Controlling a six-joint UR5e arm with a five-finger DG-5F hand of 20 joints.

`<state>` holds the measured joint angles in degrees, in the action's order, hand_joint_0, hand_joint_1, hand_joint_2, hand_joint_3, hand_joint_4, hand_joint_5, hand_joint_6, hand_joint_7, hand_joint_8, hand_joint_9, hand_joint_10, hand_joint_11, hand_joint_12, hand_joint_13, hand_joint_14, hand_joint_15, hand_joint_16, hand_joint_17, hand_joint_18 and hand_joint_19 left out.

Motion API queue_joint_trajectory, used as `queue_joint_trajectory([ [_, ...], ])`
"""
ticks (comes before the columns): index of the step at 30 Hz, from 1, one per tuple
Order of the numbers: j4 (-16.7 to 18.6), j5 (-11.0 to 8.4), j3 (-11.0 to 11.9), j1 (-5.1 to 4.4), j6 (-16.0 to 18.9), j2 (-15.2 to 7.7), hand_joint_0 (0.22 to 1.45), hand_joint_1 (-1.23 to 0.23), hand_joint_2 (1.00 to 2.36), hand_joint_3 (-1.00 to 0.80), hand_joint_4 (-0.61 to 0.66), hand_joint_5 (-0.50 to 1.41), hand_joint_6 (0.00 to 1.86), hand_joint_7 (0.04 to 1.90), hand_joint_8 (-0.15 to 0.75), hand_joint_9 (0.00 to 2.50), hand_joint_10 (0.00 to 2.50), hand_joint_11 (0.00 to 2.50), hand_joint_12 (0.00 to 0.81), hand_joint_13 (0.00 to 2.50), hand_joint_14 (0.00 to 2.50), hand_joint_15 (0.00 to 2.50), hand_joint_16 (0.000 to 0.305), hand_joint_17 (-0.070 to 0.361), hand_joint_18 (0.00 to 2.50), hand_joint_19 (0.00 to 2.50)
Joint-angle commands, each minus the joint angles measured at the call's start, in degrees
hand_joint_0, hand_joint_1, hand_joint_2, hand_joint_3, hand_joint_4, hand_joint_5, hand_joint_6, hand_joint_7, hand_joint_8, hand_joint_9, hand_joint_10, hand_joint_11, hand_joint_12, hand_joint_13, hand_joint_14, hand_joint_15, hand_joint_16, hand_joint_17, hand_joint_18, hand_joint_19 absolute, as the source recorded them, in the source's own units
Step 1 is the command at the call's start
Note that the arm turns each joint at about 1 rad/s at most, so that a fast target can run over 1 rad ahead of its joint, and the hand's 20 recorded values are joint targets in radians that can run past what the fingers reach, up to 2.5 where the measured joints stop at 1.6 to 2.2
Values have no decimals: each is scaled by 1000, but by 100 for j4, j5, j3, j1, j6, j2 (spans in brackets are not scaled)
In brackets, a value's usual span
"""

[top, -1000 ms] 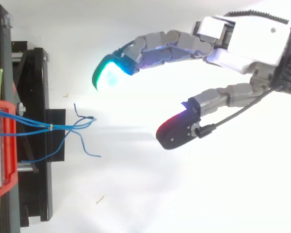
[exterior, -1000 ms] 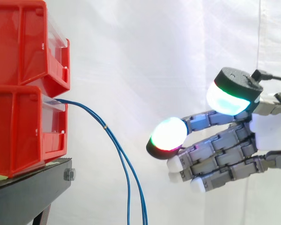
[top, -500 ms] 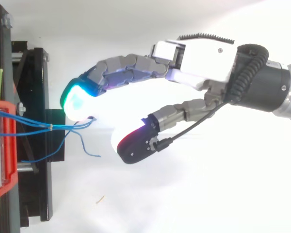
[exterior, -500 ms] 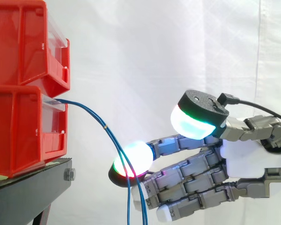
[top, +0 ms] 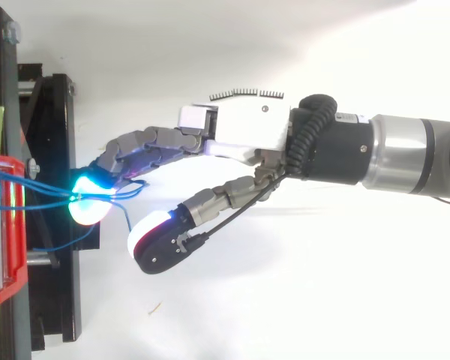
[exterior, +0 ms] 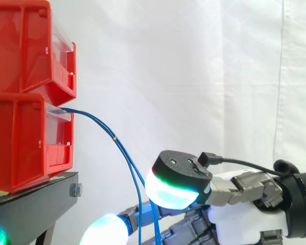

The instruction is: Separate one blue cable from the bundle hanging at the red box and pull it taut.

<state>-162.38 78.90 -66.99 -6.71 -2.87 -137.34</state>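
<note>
here the hand [top: 247, 131] is spread: its fingers [top: 146, 142] reach out nearly straight and close together, and the thumb [top: 156, 241] stands apart from them with a clear gap between. nothing is pinched. the bundle of blue cables [exterior: 123, 153] comes out of the lower red box [exterior: 20, 138], which lies beyond the fingertips, and hangs down in a curve. from above, the cyan-glowing fingertip [top: 86, 206] lies across the strands; whether it touches them i cannot tell. the loose cable ends lie just beside the fingers, on the thumb's side. in the side view the cables drop between that fingertip and the thumb. the box sits on a black stand [exterior: 30, 209].
</note>
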Motion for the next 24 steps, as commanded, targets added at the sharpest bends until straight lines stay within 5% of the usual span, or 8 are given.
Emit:
queue_joint_trajectory([
  [1,216,-6,63,3,32,-21,467,-659,1000,-500,144,-225,502,757,238,489,10,298,261,261,4,120,35,79,211,217],
  [24,691,442,63,126,524,-12,536,-556,1000,-500,153,-213,503,776,243,593,15,417,254,363,7,194,32,71,294,289],
])
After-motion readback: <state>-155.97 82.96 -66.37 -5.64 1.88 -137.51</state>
